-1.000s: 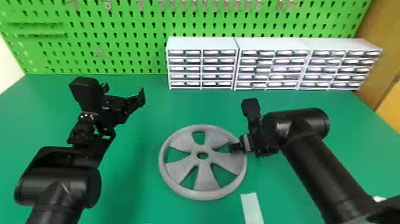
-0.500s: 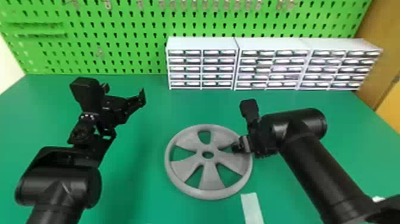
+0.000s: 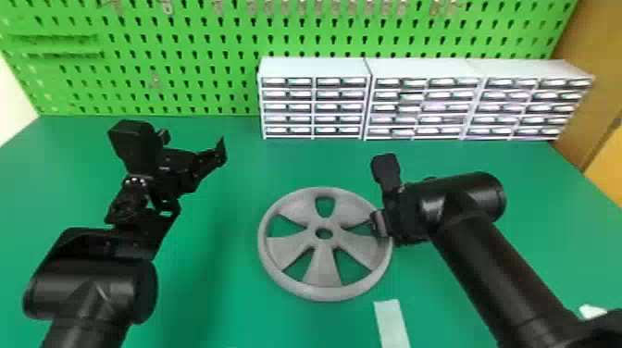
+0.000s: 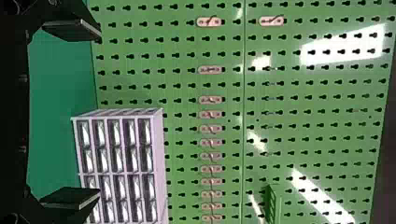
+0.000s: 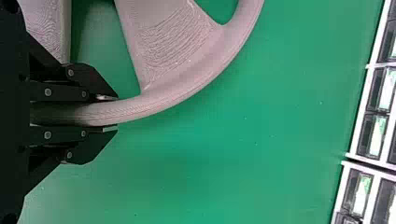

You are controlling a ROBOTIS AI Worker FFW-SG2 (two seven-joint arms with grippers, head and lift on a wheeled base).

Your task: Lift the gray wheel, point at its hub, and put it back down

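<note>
The gray wheel (image 3: 324, 264) is at the middle of the green table in the head view, its hub with the small hole facing up. On its right side my right gripper (image 3: 382, 226) is shut on the rim. In the right wrist view the rim (image 5: 154, 105) runs between the two black fingers of my right gripper (image 5: 114, 112). My left gripper (image 3: 222, 155) is to the left and behind the wheel, away from it. Seen from its own wrist, the left gripper (image 4: 98, 114) has its fingers wide apart with nothing between them, facing the pegboard.
White drawer cabinets (image 3: 314, 102) stand along the back of the green table (image 3: 222, 296), in front of a green pegboard (image 3: 185, 78). A pale strip (image 3: 392, 324) lies near the front, just right of the wheel. A small white item (image 3: 592, 311) is at the right front.
Compared with one second ago, the wheel has shifted a little to the right. The right gripper stays at its rim. My left arm has kept still.
</note>
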